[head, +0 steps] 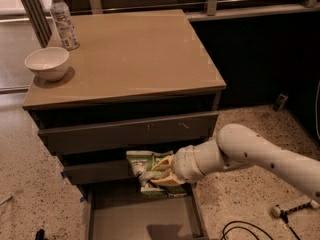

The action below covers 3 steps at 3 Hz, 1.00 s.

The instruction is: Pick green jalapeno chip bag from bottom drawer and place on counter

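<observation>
The green jalapeno chip bag, crinkly green with a white panel, hangs in front of the middle drawer, above the open bottom drawer. My gripper reaches in from the right on a white arm and is shut on the bag's right side. The bag is clear of the drawer's grey floor and throws a shadow on it. The tan counter lies above the three drawers.
A white bowl and a clear water bottle stand at the counter's left side. The top drawer is slightly ajar. Cables and a plug lie on the speckled floor at the right.
</observation>
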Tool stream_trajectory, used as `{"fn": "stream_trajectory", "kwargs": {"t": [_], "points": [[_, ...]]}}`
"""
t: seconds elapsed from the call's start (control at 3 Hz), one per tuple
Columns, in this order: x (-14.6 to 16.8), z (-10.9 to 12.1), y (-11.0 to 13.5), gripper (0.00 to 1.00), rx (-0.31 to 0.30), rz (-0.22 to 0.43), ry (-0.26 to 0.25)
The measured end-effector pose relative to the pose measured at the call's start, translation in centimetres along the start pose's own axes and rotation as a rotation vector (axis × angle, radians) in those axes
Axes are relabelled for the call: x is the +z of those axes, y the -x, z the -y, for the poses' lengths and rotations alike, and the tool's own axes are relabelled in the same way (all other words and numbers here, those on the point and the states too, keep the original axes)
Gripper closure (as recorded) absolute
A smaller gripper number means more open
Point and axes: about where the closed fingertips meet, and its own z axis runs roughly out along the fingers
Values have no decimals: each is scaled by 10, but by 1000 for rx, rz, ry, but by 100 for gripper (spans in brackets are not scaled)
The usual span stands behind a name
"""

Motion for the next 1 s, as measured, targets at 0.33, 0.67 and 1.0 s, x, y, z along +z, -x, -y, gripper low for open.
{"fn": "stream_trajectory", "kwargs": {"t": [0.33, 0.67, 1.0], "points": [[-66, 1, 83, 100, -33, -1, -6], [-66, 1, 83, 100, -33, 0, -6], [-76, 15, 108, 100, -20, -21, -6]]}}
